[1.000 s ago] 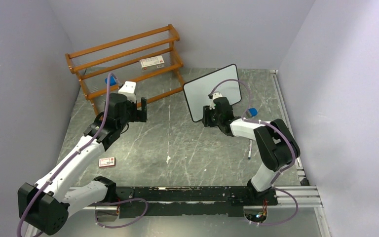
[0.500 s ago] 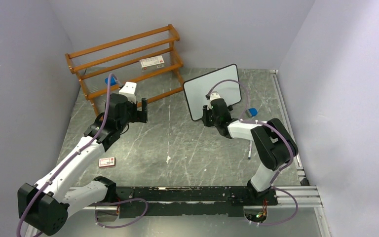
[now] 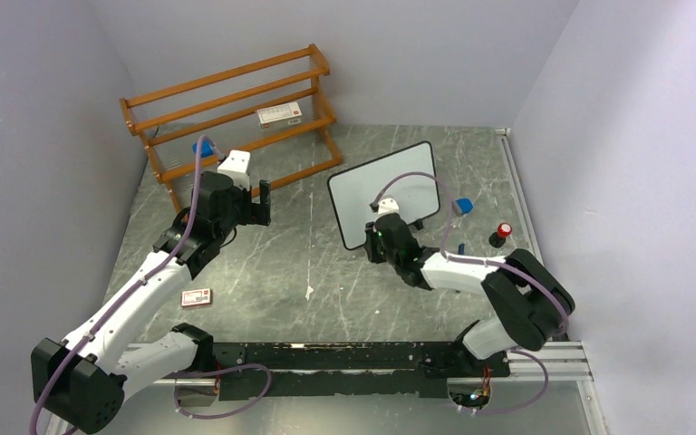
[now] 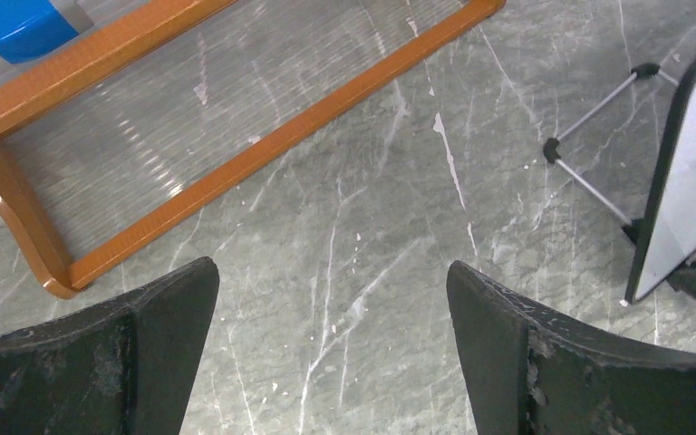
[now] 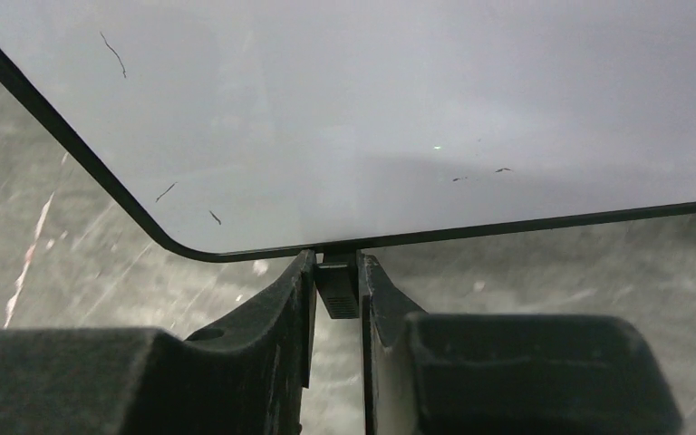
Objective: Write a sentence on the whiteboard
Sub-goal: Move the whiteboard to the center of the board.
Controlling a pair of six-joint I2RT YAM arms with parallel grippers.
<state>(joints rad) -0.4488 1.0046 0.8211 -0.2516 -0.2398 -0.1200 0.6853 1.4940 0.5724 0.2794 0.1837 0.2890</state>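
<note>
The whiteboard [image 3: 390, 186] stands tilted right of centre, a white face in a thin black frame. In the right wrist view the whiteboard [image 5: 372, 118] fills the top, blank but for a few small dark specks; the sentence is not in view. My right gripper [image 3: 376, 237] sits at the board's near bottom edge. Up close, the right gripper [image 5: 336, 265] is shut on the board's short black foot [image 5: 337, 290]. My left gripper [image 3: 263, 201] hovers by the rack, away from the board. The left gripper [image 4: 331, 276] is open with only table between its fingers.
A wooden rack [image 3: 236, 109] stands at the back left, holding a small box [image 3: 279, 114] and a blue object [image 3: 201, 147]. A small card box [image 3: 197, 297] lies near the left arm. A blue item [image 3: 461, 206] and a red-topped black object [image 3: 500, 233] lie right of the board.
My right gripper has shut on the whiteboard's foot and drawn the board nearer and leftward. The right arm swung nearer, uncovering the red-topped object. The left arm has not moved.
</note>
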